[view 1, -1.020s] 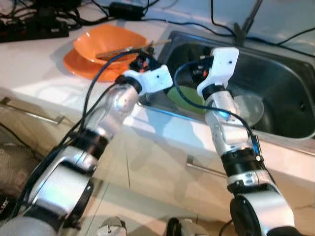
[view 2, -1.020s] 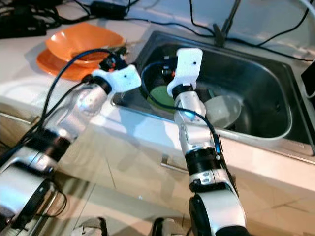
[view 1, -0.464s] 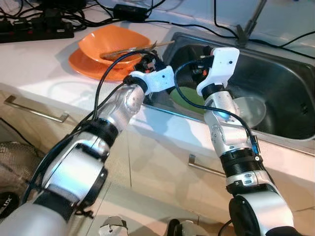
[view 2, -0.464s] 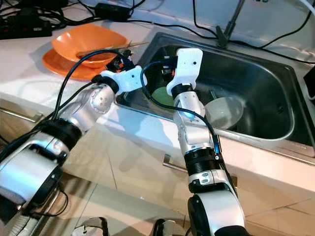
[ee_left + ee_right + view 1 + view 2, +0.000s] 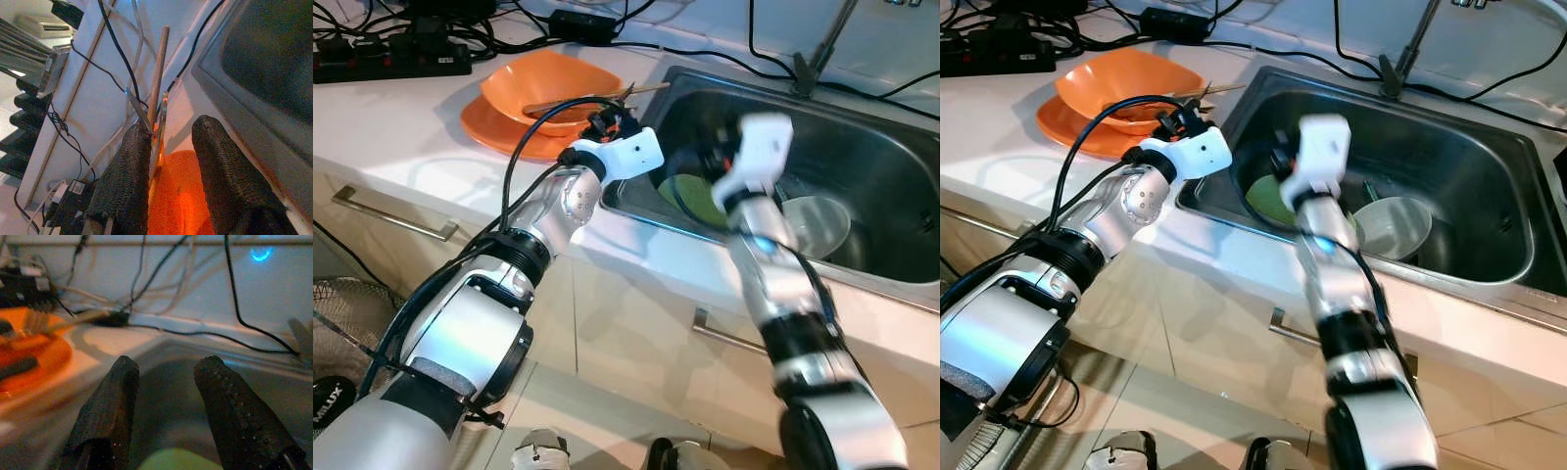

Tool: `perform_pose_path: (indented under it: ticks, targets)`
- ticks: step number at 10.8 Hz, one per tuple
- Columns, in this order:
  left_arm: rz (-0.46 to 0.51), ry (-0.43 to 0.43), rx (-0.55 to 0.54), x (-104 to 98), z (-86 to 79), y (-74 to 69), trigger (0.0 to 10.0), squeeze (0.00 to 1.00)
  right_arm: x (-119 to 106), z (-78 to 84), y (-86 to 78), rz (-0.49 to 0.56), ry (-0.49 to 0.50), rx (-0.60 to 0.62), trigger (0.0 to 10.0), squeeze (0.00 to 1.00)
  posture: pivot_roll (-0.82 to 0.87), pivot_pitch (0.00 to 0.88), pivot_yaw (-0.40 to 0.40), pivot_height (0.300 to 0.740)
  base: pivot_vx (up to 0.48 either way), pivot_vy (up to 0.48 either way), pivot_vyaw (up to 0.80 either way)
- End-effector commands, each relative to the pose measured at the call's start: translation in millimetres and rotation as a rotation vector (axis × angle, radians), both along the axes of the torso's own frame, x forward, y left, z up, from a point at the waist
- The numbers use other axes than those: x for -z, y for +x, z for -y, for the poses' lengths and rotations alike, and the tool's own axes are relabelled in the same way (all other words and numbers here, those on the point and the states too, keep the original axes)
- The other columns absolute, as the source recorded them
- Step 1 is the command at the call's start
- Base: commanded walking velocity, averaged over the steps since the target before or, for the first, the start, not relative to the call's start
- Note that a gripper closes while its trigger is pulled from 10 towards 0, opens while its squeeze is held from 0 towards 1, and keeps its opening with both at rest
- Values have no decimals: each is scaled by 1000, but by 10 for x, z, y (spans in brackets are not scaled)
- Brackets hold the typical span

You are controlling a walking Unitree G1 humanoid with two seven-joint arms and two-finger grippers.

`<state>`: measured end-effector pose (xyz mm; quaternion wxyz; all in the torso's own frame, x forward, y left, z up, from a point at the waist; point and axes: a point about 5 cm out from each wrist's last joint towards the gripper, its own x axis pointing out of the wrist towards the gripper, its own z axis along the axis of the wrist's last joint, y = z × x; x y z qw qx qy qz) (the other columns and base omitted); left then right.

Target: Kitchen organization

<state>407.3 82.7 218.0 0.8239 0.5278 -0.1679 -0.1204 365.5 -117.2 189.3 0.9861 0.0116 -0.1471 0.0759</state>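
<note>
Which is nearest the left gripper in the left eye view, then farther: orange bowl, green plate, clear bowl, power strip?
1. Orange bowl, just beyond the left gripper on the counter.
2. Green plate, in the sink.
3. Clear bowl, farther right in the sink.
4. Power strip, far left.

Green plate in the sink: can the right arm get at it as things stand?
Probably yes. The right tool is open and is held level above the sink, well above the green plate, with nothing between them. The clear bowl sits beside the plate, not over it.
</note>
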Motion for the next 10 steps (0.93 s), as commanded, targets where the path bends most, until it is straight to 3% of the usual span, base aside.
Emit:
perform_pose_path:
  ticks: [1, 4, 8, 10]
  targets:
    - [34, -20, 10, -106, 31, 13, 0, 0, -67, 92, -30, 33, -9, 22, 10000, 0, 75, 88, -68, 740, 0, 0, 0]
    - [41, -31, 22, -99, 41, 4, 0, 0, -135, 305, -183, 74, -28, 67, 10000, 0, 60, 100, -64, 740, 0, 0, 0]
    - [41, -38, 25, -87, 28, -1, 0, 0, -20, 279, -416, 33, -19, 45, 10000, 0, 55, 111, -59, 740, 0, 0, 0]
    - [40, -34, 23, -80, 20, 0, 0, 0, 34, 225, -451, 14, -4, 33, 10000, 0, 56, 114, -57, 740, 0, 0, 0]
